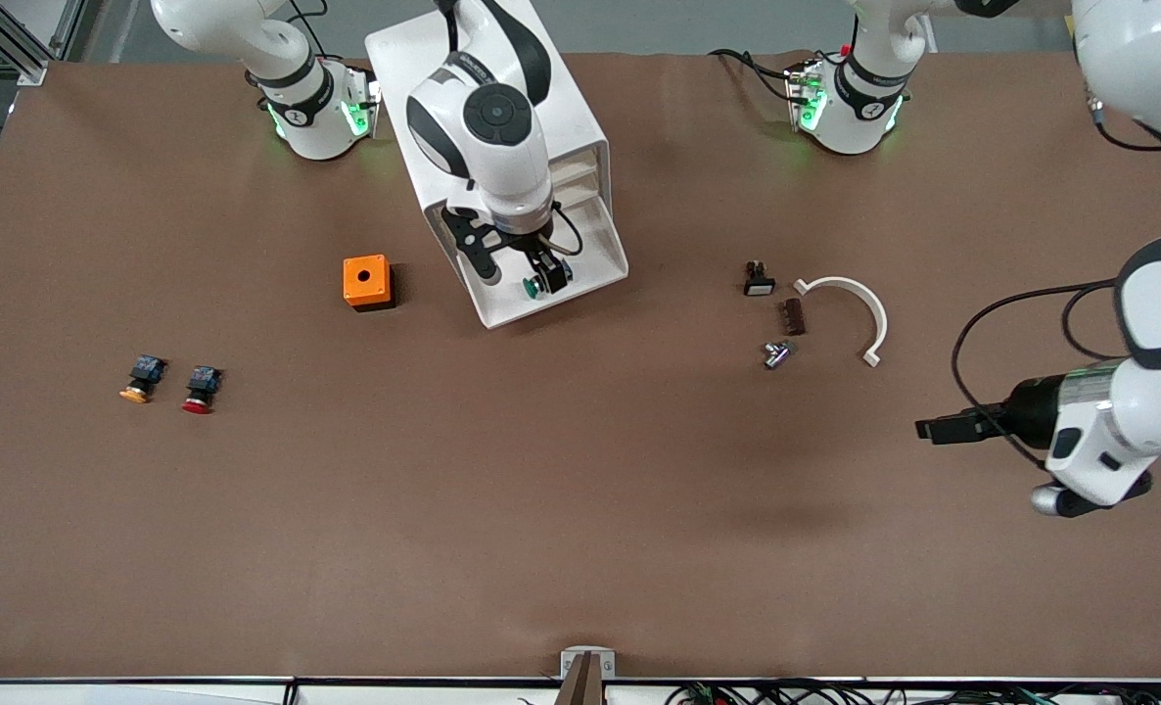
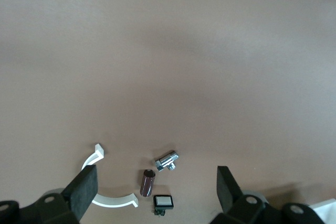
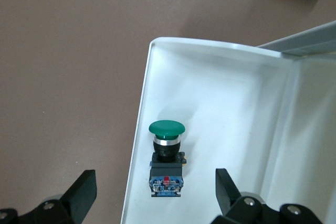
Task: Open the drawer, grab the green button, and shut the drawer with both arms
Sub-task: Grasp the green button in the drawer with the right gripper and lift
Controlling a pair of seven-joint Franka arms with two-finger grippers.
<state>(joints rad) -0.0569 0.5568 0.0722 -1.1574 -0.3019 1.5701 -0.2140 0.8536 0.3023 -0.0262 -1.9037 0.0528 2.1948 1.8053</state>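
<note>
Hovering right end effector (image 1: pixel 519 277) spread wide over green button (image 3: pixel 166 157) in pulled-out drawer (image 3: pixel 220 93); left end effector (image 2: pixel 157 187) spread too, holding nothing.

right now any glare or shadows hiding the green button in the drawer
Right wrist view: green button evenly lit and sharp in the drawer, only a faint sheen on its cap. Front view: the right end effector partly covers it; soft arm shadows fall on the bare table.

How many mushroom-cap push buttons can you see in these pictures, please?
3. The green button lies in the open drawer, under the right gripper. The red button and yellow button lie side by side toward the right arm's end. Closed drawers could hide more.
</note>
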